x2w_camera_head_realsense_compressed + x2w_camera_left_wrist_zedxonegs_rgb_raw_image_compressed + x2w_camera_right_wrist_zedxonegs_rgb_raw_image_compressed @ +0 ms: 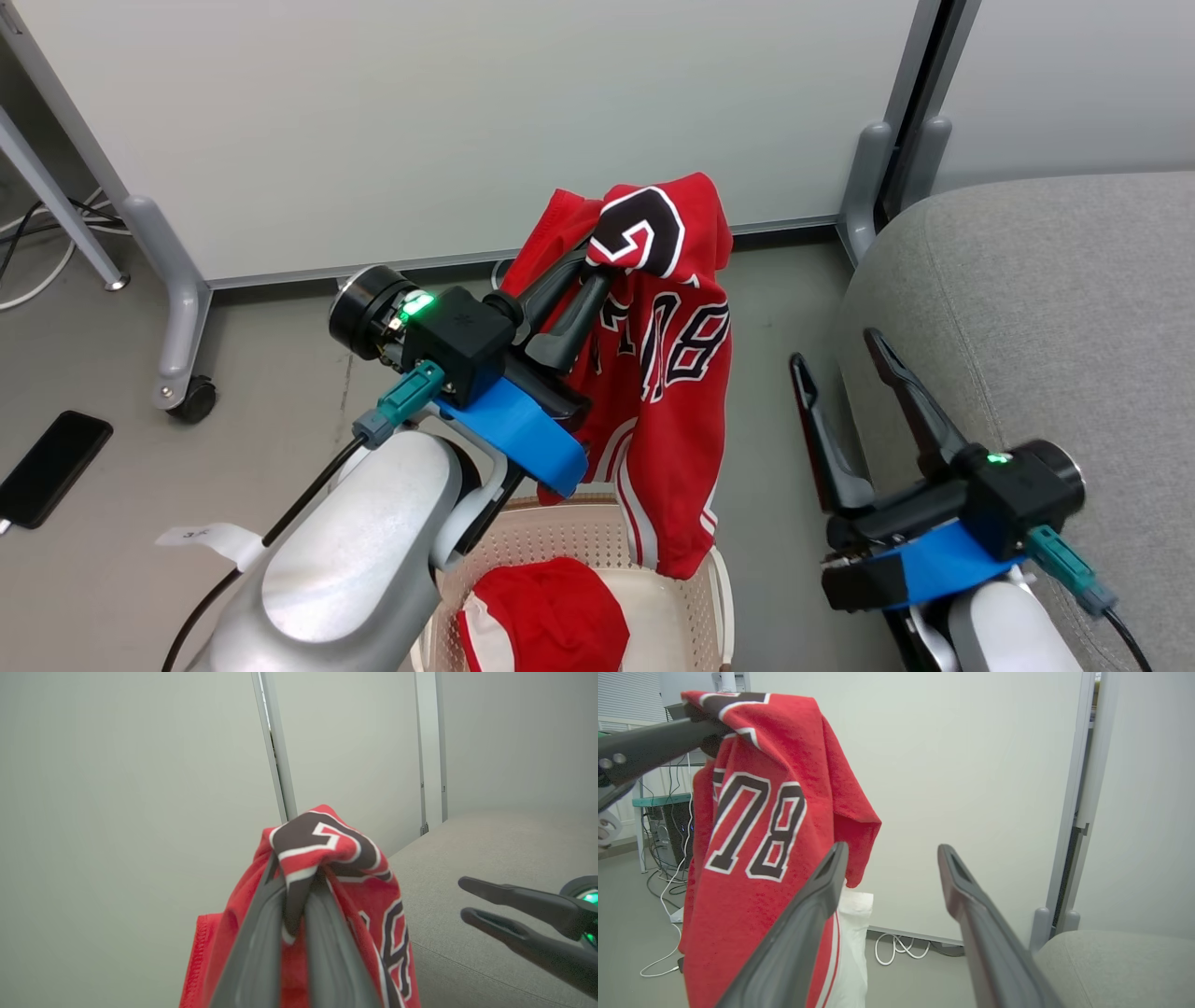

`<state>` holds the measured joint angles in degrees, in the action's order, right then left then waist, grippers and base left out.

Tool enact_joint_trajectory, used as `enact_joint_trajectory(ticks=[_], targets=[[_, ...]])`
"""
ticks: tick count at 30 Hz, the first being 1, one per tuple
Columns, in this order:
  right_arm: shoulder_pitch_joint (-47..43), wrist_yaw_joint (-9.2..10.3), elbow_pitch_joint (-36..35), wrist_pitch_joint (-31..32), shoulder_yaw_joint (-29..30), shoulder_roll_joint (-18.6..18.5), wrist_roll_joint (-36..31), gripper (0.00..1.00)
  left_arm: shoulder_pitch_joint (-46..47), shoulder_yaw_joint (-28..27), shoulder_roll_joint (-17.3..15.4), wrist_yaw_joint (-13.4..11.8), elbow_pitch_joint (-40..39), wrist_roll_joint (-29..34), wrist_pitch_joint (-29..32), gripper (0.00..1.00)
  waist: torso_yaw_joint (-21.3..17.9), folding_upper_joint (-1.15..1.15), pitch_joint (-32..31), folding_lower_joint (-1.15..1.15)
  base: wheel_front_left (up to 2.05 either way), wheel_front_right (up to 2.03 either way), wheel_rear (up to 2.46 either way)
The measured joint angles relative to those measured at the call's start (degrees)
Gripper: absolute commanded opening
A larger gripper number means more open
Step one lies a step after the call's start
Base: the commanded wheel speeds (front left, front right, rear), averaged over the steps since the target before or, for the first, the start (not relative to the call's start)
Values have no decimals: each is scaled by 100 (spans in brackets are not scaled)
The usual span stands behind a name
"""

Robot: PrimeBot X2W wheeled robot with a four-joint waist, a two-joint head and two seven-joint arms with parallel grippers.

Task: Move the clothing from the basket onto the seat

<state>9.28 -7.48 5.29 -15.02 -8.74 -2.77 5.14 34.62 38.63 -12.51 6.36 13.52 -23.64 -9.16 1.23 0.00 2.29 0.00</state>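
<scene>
My left gripper is shut on the red jersey, which hangs from it high above the basket, its numerals showing and its hem reaching the far rim. In the left wrist view the jersey is bunched over my left gripper. The plain red garment with white panels lies inside the basket. My right gripper stands open and empty at the left edge of the grey seat. In the right wrist view the jersey hangs to the left of my right gripper.
A white partition wall on grey castor legs stands behind the basket. A black phone lies on the floor at the left, with cables further back. A paper tag is fixed to the cable on my left arm.
</scene>
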Motion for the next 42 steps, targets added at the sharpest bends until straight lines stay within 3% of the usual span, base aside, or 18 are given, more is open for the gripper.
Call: enact_joint_trajectory(ticks=[13, 24, 31, 32, 33, 42], targets=[[1064, 0, 784, 0, -944, -215, 154, 100, 104, 205, 92, 1, -38, 10, -36, 0, 187, 0, 76, 0, 0, 0, 0], [1815, 0, 1770, 0, -1659, -481, 853, 100, 321, 595, 277, 51, -118, 45, -100, 0, 427, 0, 181, 0, 0, 0, 0], [1995, 0, 1956, 0, -1935, -514, 1172, 100, 394, 698, 285, 60, -140, 16, -116, 0, 469, 0, 204, 0, 0, 0, 0], [2002, 0, 1957, 0, -1979, -522, 1211, 13, 398, 698, 277, 60, -142, 2, -137, 0, 467, 0, 203, 0, 0, 0, 0], [2007, 0, 1964, 0, -2018, -533, 1249, 0, 400, 697, 263, 60, -142, 1, -147, 0, 464, 0, 202, 0, 0, 0, 0], [2031, 0, 1852, 0, -2115, -590, 1405, 0, 435, 688, 203, 41, -133, -9, -162, 0, 427, 0, 223, 0, 0, 0, 0]])
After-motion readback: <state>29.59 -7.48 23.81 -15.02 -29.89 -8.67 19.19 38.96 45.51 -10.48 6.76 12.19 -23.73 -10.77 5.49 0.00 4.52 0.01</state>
